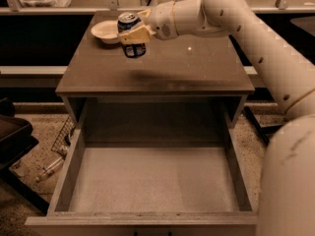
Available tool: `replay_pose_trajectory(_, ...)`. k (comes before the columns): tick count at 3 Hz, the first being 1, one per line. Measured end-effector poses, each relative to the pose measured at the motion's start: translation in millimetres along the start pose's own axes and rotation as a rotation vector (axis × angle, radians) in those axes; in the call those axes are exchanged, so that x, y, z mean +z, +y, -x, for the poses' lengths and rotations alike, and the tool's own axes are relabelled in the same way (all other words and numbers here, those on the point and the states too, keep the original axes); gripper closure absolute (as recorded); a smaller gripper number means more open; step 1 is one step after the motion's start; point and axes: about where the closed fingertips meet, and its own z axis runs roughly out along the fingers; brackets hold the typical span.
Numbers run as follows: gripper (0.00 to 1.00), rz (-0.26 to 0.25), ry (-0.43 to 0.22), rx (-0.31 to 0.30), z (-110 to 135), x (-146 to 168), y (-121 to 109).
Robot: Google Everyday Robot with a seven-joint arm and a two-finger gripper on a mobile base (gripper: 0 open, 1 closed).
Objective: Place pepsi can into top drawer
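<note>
Hand (133, 36) clamped on can (127, 22) near the back-left corner of the desk (167, 68), just beside bowl (104, 32). A shadow below suggests the can is clear of the desk. Step judged: transfer. Next: carry past the front edge, lower into the open drawer (152, 178), release. Fingers hide the can's middle. Drawer front is cut off.

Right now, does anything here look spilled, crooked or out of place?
Nothing is spilled. The gripper holds the pepsi can over the cabinet top; the top drawer is open. Only a bottle-like thing on the floor, left, seems stray.
</note>
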Motion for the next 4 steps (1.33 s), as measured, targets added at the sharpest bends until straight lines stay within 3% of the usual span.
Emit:
replay_pose_trajectory(1,1.00,-0.048,-0.010,-0.023,18.9,-38.3,46.8)
replay_pose_trajectory(2,1.00,-0.070,-0.006,-0.032,1.0,-84.8,101.7)
replay_pose_trajectory(3,1.00,-0.073,0.047,-0.053,-29.3,-119.9,133.8)
replay_pose_trajectory(4,1.00,-0.033,0.115,-0.041,-79.4,-144.9,159.2)
